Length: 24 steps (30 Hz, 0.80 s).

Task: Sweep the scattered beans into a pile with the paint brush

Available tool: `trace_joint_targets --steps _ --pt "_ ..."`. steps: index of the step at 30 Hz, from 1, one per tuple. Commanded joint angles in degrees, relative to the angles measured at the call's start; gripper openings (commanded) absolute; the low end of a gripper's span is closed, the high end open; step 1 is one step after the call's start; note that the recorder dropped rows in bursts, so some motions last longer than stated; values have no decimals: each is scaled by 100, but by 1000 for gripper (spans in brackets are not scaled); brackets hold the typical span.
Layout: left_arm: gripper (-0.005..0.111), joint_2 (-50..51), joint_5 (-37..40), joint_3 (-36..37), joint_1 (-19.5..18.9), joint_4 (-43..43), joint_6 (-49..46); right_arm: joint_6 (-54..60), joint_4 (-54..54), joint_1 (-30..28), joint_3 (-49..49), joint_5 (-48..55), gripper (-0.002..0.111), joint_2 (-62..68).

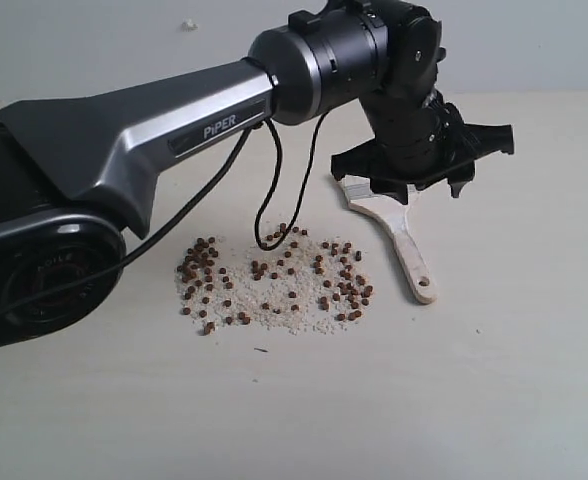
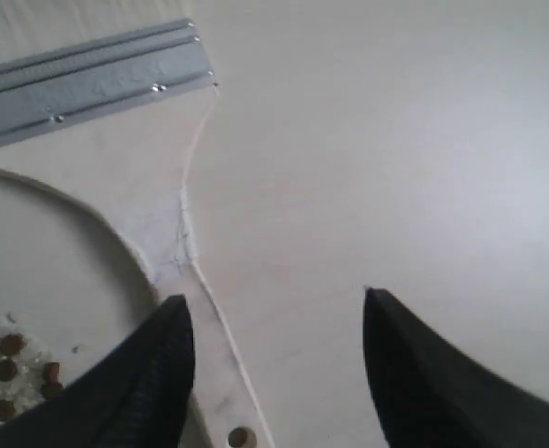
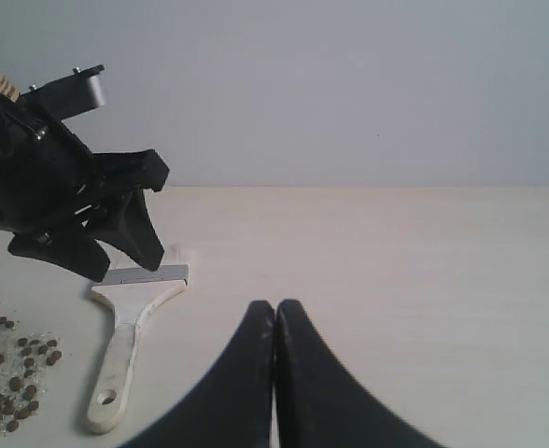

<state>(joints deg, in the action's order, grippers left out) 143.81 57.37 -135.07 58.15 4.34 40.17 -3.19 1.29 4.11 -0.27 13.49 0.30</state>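
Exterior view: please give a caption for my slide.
Open left gripper over the brush, beside scattered beans on the table.

Right pincer [image 3: 274, 308] closed, paint brush [image 3: 123, 347] flat on table [image 3: 424, 280] — beans [image 3: 13, 373] beside it

Grey "PiPER" arm [image 1: 144, 135] — black left hand [image 2: 273, 299]

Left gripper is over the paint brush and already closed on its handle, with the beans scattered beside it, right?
Not closed. The left wrist view shows the left gripper open over the paint brush, jaws apart and the handle not gripped. The rest holds: the beans lie scattered beside it.
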Motion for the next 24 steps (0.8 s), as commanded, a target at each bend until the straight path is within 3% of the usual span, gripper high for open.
trace_joint_targets --steps 1,10,14,19,23,24 --pt "52 84 54 -50 -118 -27 361 2 11 -5 27 -68 0 -30" --pt "52 469 264 -101 -118 35 295 2 11 -5 27 -68 0 -30" --pt "52 318 112 -101 -105 -58 -514 2 11 -5 27 -68 0 -30" --pt "30 31 88 -101 47 -186 -1377 2 11 -5 27 -68 0 -30" --pt "0 -183 207 -101 235 -434 -1873 2 11 -5 27 -68 0 -30" --pt "0 -243 250 -101 265 -533 -1887 2 11 -5 27 -68 0 -30"
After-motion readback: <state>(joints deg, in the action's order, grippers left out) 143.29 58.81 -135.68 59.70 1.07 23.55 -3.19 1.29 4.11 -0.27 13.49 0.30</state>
